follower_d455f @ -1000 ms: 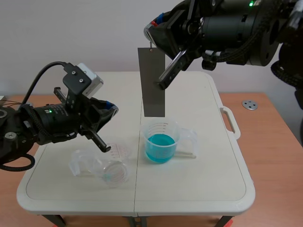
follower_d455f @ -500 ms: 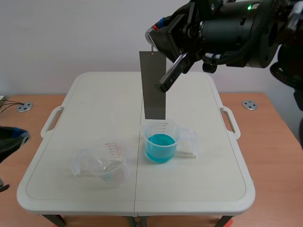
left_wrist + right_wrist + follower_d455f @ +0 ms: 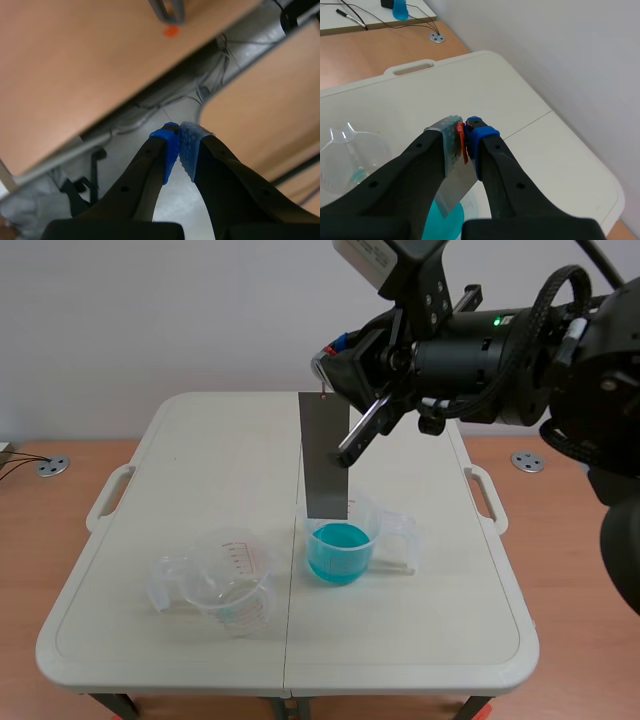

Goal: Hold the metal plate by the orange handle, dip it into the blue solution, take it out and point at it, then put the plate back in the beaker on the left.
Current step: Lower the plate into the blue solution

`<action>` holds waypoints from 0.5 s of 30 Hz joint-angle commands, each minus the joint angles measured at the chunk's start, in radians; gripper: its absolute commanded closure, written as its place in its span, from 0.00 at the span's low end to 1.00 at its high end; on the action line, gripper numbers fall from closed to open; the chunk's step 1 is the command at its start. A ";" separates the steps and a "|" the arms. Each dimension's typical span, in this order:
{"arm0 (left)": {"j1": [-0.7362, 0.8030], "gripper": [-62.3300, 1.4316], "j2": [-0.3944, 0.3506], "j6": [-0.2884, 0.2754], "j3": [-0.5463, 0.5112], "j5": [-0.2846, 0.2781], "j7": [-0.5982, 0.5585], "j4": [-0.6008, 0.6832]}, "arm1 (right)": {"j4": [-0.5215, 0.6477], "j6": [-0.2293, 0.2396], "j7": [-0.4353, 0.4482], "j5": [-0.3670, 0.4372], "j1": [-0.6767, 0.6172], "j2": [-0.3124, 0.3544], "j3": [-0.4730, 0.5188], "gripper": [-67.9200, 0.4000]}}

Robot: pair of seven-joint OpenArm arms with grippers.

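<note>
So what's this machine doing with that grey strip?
The right gripper pinches a metal plate by its orange handle; the plate hangs upright, its lower edge at the mouth of the beaker of blue solution. A clear beaker stands beside it. The left gripper is shut, away from the table.

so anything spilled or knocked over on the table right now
Nothing stands out: the beaker of blue solution and the clear beaker both stand upright, no spill shows on the table, and the metal plate hangs straight from the right gripper.
</note>
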 commanded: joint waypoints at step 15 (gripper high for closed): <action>-0.027 0.95 0.219 -0.003 0.158 0.176 -0.008 -0.102 | -0.107 0.005 0.149 -0.095 0.020 0.005 0.008 0.97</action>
